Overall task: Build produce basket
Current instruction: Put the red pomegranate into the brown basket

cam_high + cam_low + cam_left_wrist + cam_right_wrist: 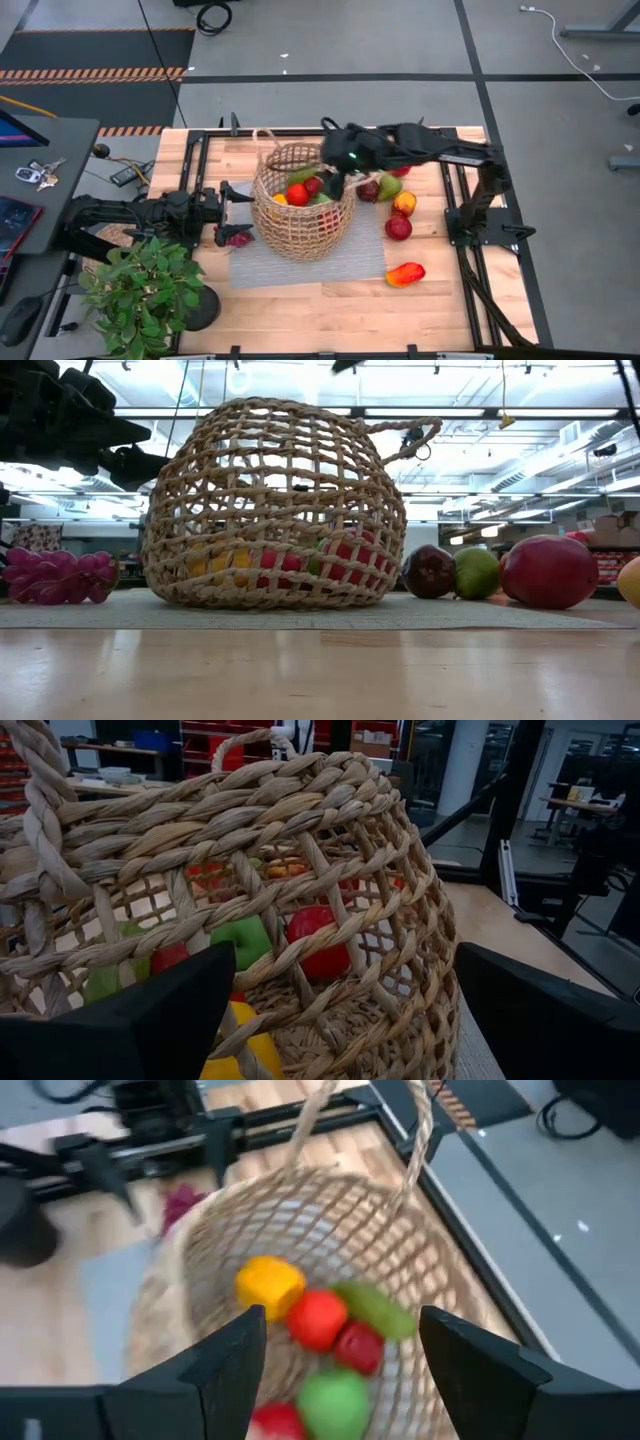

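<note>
Right gripper (340, 1370) parted (empty) over basket (300, 1250)

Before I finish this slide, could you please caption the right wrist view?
Right gripper, open and empty, above the wicker basket holding a yellow pepper, red apples and green pieces.

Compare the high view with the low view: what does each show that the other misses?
Only the high view shows the potted plant, the loose pepper near the table's front, and the right gripper, open and empty, over the basket's rim. Only the low view shows the ceiling lights and the purple grapes as separate beads. Both share the basket with fruit inside and loose fruit on the right gripper's side.
</note>
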Controlling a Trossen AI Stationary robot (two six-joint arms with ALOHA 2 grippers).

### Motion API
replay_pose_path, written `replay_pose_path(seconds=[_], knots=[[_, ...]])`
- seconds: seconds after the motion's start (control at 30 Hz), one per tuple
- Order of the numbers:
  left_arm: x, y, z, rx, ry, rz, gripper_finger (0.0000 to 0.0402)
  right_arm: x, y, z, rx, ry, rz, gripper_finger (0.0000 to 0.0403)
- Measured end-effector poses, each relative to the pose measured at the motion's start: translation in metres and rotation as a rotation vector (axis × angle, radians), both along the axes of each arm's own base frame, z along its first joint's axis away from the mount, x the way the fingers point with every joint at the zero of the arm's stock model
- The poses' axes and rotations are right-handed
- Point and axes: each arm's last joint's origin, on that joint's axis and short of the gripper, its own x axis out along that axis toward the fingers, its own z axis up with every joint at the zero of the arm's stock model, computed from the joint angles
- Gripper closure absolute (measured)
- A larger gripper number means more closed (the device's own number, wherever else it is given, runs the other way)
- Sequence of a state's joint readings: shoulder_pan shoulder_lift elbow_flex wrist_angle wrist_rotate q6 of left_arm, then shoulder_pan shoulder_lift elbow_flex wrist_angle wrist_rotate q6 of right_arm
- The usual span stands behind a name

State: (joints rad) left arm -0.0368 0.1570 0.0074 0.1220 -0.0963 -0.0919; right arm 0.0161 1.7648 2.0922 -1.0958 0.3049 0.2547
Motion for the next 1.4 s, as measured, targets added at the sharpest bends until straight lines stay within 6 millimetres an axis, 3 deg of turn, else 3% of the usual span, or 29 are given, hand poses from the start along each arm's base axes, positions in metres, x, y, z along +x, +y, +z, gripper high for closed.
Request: replay_pose_path(seconds=[0.27,0.6,0.77,0.93,1.2,1.4], knots=[[0.0,0.0,0.0,0.0,0.0,0.0,0.0015,-0.04,0.058,0.019,-0.079,-0.058,-0.126,0.0135],[0.0,0.0,0.0,0.0,0.0,0.0,0.0015,-0.061,0.1,-0.009,-0.04,0.161,-0.168,0.0135],[0.0,0.0,0.0,-0.001,0.0,0.0,0.0015,-0.072,0.117,-0.012,-0.009,0.157,-0.202,0.0135],[0.0,0.0,0.0,-0.001,0.0,0.0,0.0015,-0.072,0.125,-0.027,0.029,0.173,-0.254,0.0135],[0.0,0.0,0.0,-0.001,0.0,0.0,0.0015,-0.071,0.13,-0.071,0.112,0.368,-0.309,0.0135],[0.0,0.0,0.0,-0.001,0.0,0.0,0.0015,-0.075,0.13,-0.089,0.132,0.45,-0.326,0.0135]])
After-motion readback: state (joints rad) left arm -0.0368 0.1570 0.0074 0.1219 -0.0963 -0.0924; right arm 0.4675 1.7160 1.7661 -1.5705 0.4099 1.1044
